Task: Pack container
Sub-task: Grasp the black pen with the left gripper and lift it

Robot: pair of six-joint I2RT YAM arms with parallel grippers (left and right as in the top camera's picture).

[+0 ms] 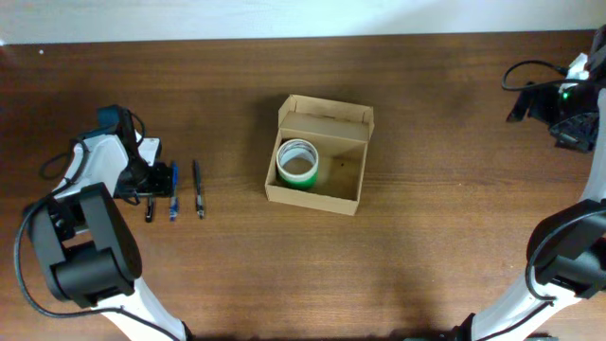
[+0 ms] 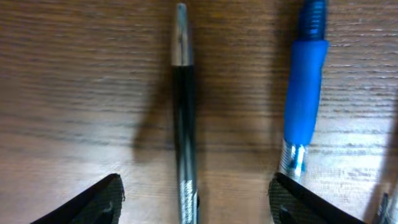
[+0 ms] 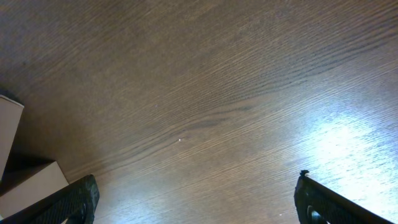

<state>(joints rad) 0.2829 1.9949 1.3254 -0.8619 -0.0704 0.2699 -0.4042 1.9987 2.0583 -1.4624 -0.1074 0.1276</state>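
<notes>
Pick phase of packing. The small tan cardboard box point(image 1: 347, 172) sat mid-counter, flap lid up, with a green-and-white tape roll point(image 1: 295, 176) already in its left half and the right half bare. Three pens lay in a row on the brown wood counter point(image 1: 426, 265), well left of the box. The left pincer point(image 2: 196, 183) was low over the pen farthest from the box, a slim black pen with a silver tip point(image 2: 184, 124). Its jaws were apart and straddled the barrel without touching it. A blue plastic pen point(image 2: 305, 93) lay just beside it on the box side, close to that finger, and a dark pen point(image 1: 199, 188) lay nearest the box. The right pincer point(image 3: 198, 180) was parked far right of the box, jaws apart, nothing held. My read on the next move: drop slightly, close square on the black barrel without snagging the blue one, lift, carry to the box, release in the bare half.
</notes>
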